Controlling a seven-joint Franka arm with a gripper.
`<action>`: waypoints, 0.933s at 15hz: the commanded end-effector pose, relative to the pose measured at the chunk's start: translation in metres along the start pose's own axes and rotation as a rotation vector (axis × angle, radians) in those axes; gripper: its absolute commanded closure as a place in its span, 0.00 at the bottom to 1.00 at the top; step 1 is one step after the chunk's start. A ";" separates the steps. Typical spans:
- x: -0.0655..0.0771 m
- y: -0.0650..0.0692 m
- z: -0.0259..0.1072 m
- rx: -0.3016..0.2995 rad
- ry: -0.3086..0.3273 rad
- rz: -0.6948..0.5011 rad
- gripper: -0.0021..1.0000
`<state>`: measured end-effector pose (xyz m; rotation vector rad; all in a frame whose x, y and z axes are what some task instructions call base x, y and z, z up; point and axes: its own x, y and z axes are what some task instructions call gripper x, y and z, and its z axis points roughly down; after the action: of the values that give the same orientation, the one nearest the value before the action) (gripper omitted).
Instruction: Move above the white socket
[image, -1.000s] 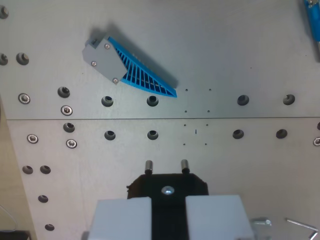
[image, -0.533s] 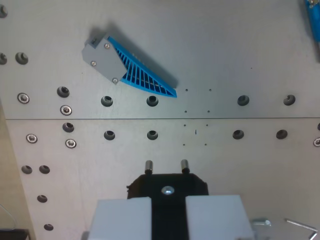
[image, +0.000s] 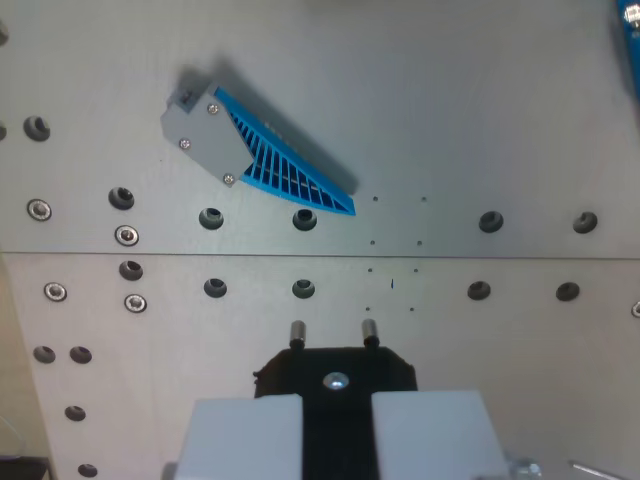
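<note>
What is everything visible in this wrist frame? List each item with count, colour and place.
Metal plate: two panels, grey, filling the view, meeting at a horizontal seam across the middle.
Holes and screws: many, dark holes and silver screw heads, in rows either side of the seam and down the wrist view's left.
Slotted part: one, grey block with blue ribbed wedge, upper left, lying diagonally on the plate.
Blue object: one, cut off at the top right edge; cannot identify.
Metal bits: small, silver, bottom right corner.
White socket: not visible.
Gripper: one, white blocks, bottom centre, holding a black plug with two metal pins.
</note>
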<state>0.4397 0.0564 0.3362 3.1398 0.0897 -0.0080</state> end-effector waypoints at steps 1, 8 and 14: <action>0.004 0.002 0.012 0.004 0.050 -0.064 1.00; 0.019 0.005 0.045 0.007 0.065 -0.119 1.00; 0.033 0.007 0.075 0.008 0.070 -0.168 1.00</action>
<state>0.4729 0.0557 0.2662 3.1412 0.2218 -0.0132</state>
